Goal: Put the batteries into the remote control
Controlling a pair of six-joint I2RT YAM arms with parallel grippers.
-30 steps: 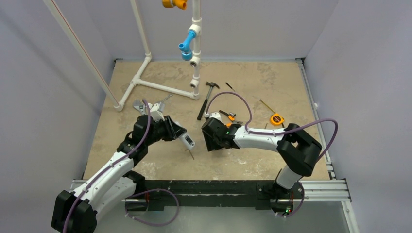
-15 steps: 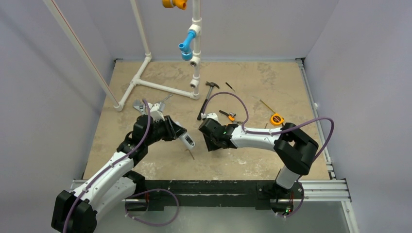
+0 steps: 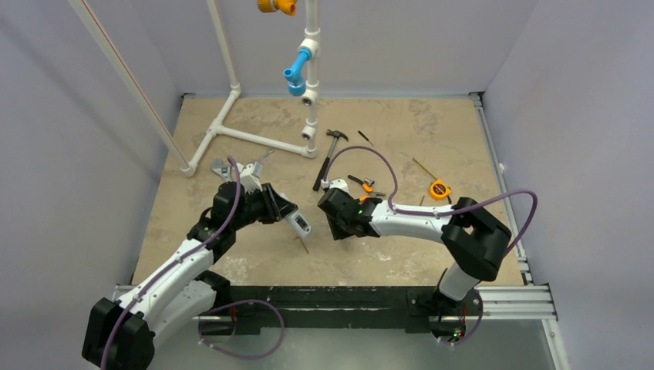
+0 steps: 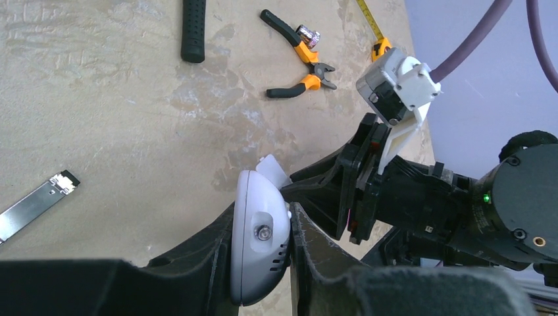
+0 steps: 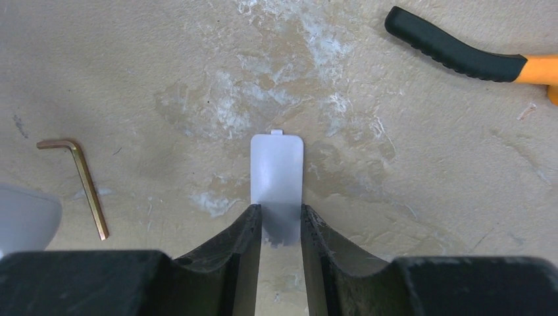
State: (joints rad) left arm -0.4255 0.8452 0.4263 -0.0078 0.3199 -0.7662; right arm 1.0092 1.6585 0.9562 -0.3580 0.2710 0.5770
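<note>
**Remote clamped left, cover strip pinched right**

Your slim white rectangular remote control (image 4: 260, 263) sits near the middle of the table, raised off it. The left gripper (image 4: 263, 220) presses its fingers against both long sides, probably to steady the remote for loading. Just beside it, the right gripper (image 5: 278, 224) pinches the small plain white plastic cover strip (image 5: 277, 168) low over the tabletop; you cannot tell whether it touches. No batteries show in any view, so expect to look for them. A bronze L-shaped hex key (image 5: 82, 178) lies nearby, and orange-handled pliers (image 4: 296, 59) lie farther off.
</note>
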